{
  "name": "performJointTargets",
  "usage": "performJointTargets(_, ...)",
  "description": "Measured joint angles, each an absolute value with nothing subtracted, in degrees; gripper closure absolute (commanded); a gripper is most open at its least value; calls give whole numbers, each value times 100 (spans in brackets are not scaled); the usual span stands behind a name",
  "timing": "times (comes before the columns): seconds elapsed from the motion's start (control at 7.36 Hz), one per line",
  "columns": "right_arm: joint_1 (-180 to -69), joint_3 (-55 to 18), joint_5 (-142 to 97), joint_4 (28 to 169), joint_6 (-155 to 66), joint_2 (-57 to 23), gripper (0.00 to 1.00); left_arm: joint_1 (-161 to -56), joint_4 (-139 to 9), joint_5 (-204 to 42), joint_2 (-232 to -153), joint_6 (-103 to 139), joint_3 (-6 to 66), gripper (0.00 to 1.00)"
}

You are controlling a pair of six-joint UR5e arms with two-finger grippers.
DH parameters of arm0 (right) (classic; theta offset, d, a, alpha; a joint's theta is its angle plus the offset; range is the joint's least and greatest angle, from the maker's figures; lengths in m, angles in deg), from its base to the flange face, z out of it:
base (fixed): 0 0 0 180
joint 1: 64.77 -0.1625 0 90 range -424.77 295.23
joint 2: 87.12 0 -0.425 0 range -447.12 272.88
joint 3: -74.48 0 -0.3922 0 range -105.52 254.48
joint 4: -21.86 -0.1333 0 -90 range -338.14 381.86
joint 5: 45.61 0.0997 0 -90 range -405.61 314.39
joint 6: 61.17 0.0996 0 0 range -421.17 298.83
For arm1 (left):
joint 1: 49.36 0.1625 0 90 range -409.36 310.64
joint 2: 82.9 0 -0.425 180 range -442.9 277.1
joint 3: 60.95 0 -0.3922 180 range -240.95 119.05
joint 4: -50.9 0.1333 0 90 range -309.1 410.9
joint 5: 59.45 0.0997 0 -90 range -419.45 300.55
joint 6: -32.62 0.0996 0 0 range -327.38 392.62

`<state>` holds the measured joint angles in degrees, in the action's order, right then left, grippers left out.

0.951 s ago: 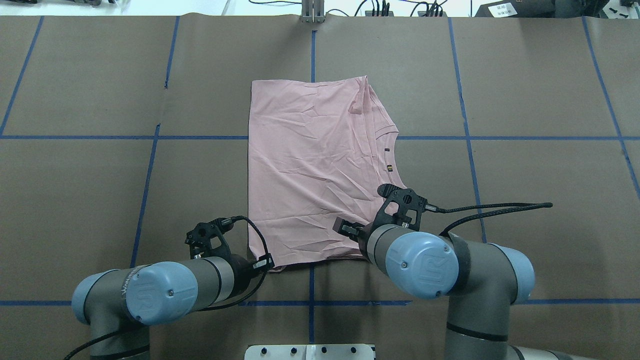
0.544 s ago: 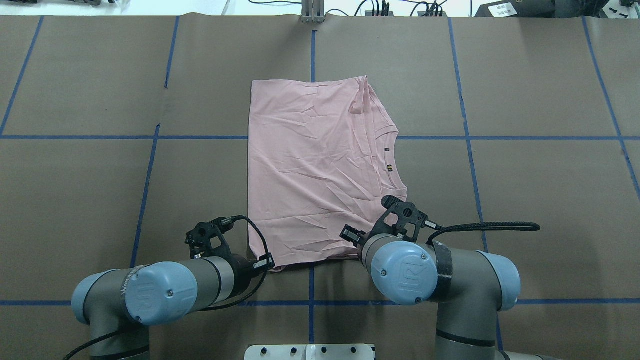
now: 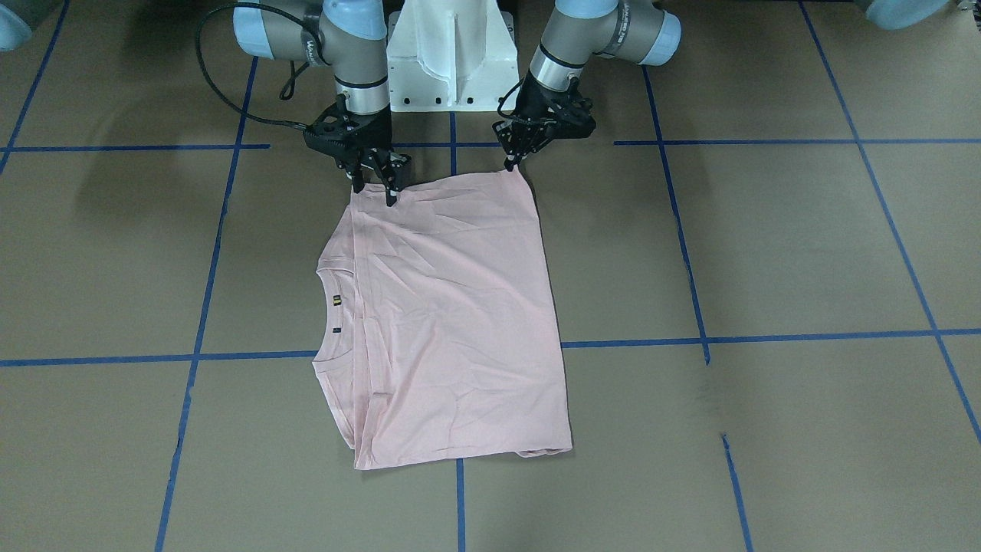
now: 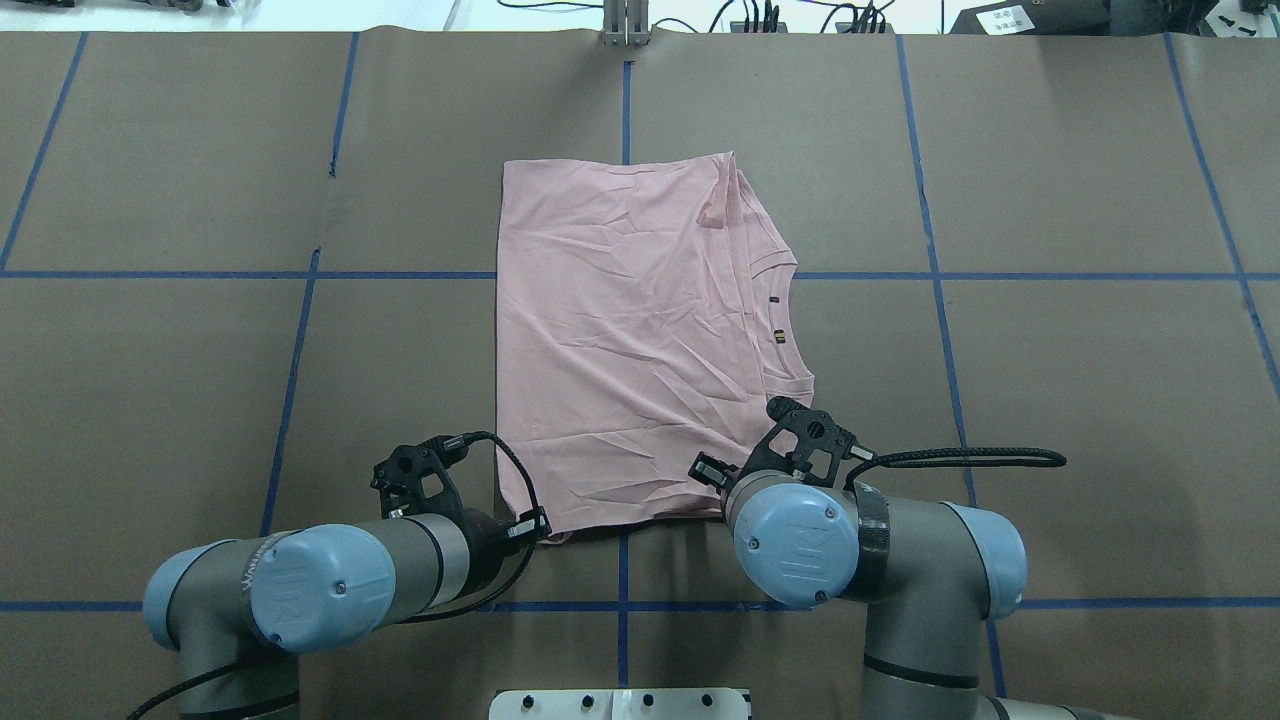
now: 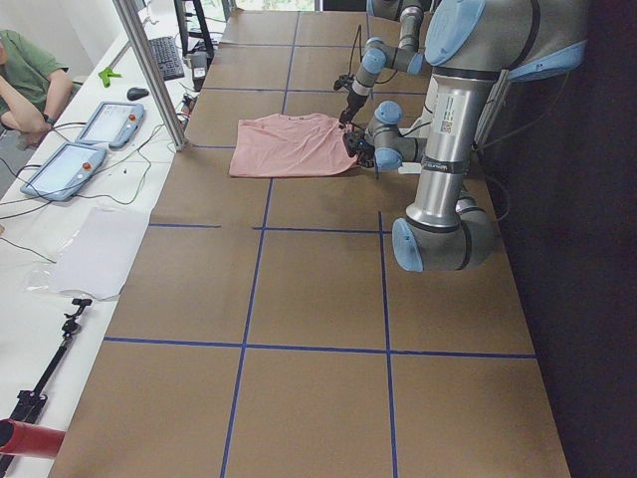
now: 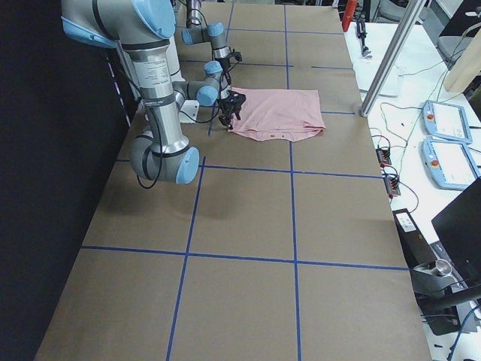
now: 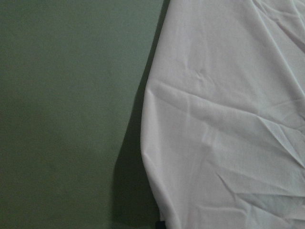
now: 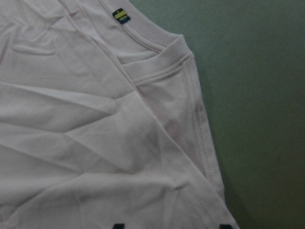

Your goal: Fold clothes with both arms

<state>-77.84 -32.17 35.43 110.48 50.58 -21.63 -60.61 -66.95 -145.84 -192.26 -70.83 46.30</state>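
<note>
Exterior front-facing view: the T-shirt (image 3: 452,322) lies flat on the table (image 3: 766,253), collar toward the robot's right. Its left gripper (image 3: 509,163) looks pinched on 1 near corner, and the right gripper (image 3: 374,192) hangs spread over the other. Next, likely: the right closes, then both lift together.

Brown paper table cover (image 4: 1080,160) under left gripper (image 3: 509,164) and right gripper (image 3: 374,193), crossed by blue tape grid (image 4: 150,274). White pedestal (image 3: 452,54) just behind, between them. Across table from grippers: aluminium post (image 5: 149,70), white bench (image 5: 20,299) with teach pendants (image 5: 109,121), keyboard (image 5: 164,58), cables. Black backdrop (image 5: 597,249) behind.
</note>
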Motion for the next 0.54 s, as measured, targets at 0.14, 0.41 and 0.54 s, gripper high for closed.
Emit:
performJointTargets(0.14,-7784,-3215,3543,11121,5053,-2163,38,-6061,-6696,-14584,-19232,-7081,4629,100)
performJointTargets(0.41,-7780,-3214,3543,11185,5053,-2189,58,-6061,-6696,-14584,-19234,-7075,4628,100)
performJointTargets(0.54,-7779,-3208,3543,11191,5054,-2206,58,-6061,-6696,-14584,-19233,-7074,4630,100)
